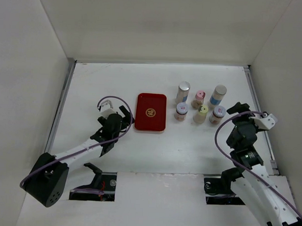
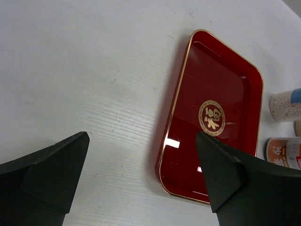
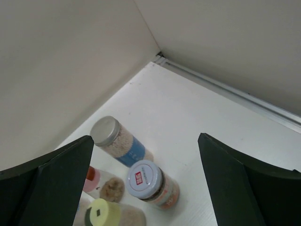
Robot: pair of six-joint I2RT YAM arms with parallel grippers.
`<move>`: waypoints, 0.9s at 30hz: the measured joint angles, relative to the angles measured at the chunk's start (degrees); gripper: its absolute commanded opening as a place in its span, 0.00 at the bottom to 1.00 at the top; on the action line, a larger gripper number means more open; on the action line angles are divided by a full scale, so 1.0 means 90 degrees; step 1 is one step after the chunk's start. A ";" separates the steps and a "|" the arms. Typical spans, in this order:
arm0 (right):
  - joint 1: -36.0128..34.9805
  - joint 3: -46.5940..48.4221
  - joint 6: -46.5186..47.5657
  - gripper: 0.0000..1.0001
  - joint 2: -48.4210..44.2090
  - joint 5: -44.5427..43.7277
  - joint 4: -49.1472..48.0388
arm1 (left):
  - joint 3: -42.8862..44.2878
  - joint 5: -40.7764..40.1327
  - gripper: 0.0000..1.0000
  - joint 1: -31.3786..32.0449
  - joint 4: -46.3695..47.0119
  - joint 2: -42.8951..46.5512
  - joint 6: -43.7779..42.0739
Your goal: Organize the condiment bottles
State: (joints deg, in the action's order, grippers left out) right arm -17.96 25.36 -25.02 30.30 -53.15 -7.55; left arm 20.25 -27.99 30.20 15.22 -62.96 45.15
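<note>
- The left gripper [image 1: 123, 118] [image 2: 141, 139] sits just left of the flat red rectangular tray [image 1: 151, 100] [image 2: 211, 75]. Its two black fingers are spread wide with nothing between them.
- The gold-rimmed tray lies flat on the white table [image 1: 92, 81] and carries a round gold emblem at its centre.
- The six condiment bottles stand upright on the table right of the tray and clear of it, in two rows of three.
- Nearest the tray are a tall silver-capped bottle [image 1: 184, 90] at the back and a short lilac-capped jar [image 1: 181, 111] in front.
- Next come a pink-capped bottle [image 1: 199, 98] [image 3: 94, 176] and a yellow-green-capped bottle [image 1: 202, 114] [image 3: 106, 212].
- Farthest from the tray are a silver-capped bottle with a blue label [image 1: 218, 95] [image 3: 117, 139] and a second lilac-capped jar [image 1: 218, 114] [image 3: 146, 181].
- The right gripper [image 1: 237, 109] [image 3: 146, 137] hangs beyond the bottles, on their side away from the tray. Its fingers are wide apart and hold nothing.
</note>
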 measured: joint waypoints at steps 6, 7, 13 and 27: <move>-0.0019 0.0005 -0.0080 1.00 0.0466 -0.0049 0.0136 | -0.0262 -0.0039 1.00 0.0012 0.0153 0.0277 -0.0005; -0.0046 0.0005 -0.0080 1.00 0.0520 -0.0041 0.0148 | -0.0265 -0.0044 1.00 0.0017 0.0177 0.0265 -0.0005; -0.0464 0.0143 0.0010 0.72 0.0716 0.0464 0.0194 | -0.0265 -0.0049 1.00 0.0080 0.0311 0.0056 -0.0005; -0.2004 0.1928 0.0590 0.99 0.3745 0.3070 0.0984 | -0.0350 -0.0032 1.00 0.0083 0.0580 -0.0078 -0.0005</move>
State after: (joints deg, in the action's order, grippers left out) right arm -35.99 42.72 -19.70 64.01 -25.52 1.30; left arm 17.10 -28.27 30.94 20.45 -63.66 45.10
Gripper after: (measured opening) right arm 0.941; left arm 0.997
